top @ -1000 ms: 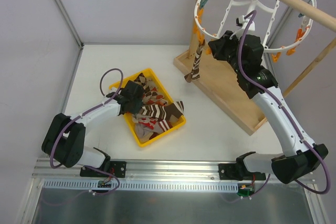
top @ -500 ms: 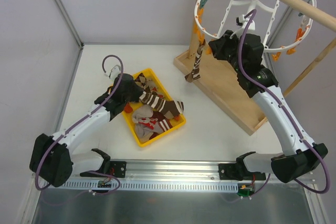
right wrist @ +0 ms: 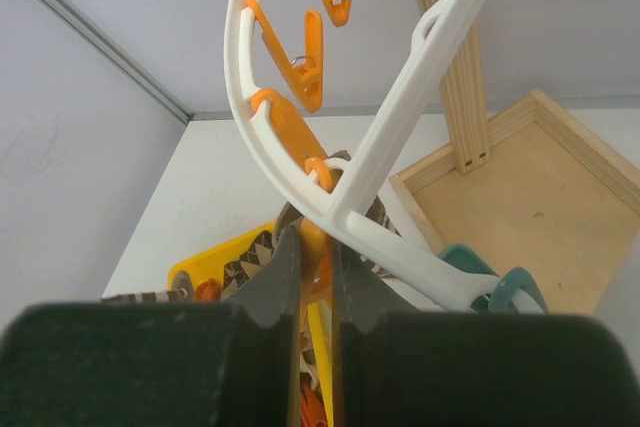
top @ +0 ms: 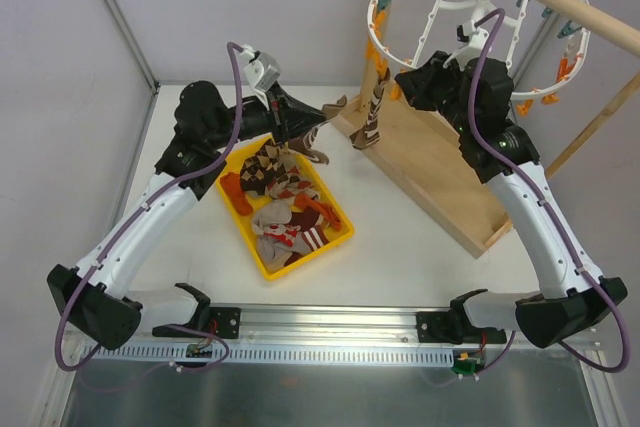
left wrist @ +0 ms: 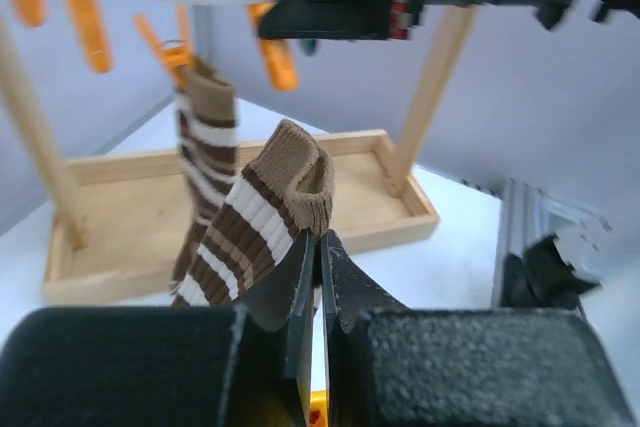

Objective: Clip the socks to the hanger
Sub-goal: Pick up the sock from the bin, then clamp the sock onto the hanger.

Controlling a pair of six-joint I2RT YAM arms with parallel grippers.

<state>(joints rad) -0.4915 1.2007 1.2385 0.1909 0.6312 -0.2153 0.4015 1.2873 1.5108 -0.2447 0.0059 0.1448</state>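
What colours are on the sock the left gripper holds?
The held sock is brown with cream stripes, clearest in the left wrist view.

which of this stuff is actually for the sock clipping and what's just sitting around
For the job: held sock, hung sock, tray socks, hanger, pinched clip.
Just there: tray, wooden stand.

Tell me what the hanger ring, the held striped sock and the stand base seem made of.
Hanger ring: white moulded plastic, smooth, slightly glossy. Striped sock: soft knit fabric, ribbed cuff. Stand base: pale wood, apparently unvarnished, faint grain.
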